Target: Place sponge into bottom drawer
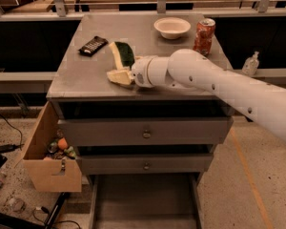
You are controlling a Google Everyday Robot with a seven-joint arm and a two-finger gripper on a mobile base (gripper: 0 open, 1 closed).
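Observation:
The sponge [123,55], yellow with a dark green face, stands tilted on its edge on the grey cabinet top [86,75], left of centre. My gripper [119,75] reaches in from the right on the white arm [205,78]. It is closed around the sponge's lower end. The bottom drawer [143,199] is pulled out at the foot of the cabinet, a shallow grey tray with nothing showing in it.
A black ridged bar [93,45] lies left of the sponge. A white bowl [172,26] and a red can [204,36] stand at the back right. A cardboard box [47,161] with small items hangs at the cabinet's left. Two knobbed drawers [145,132] are shut.

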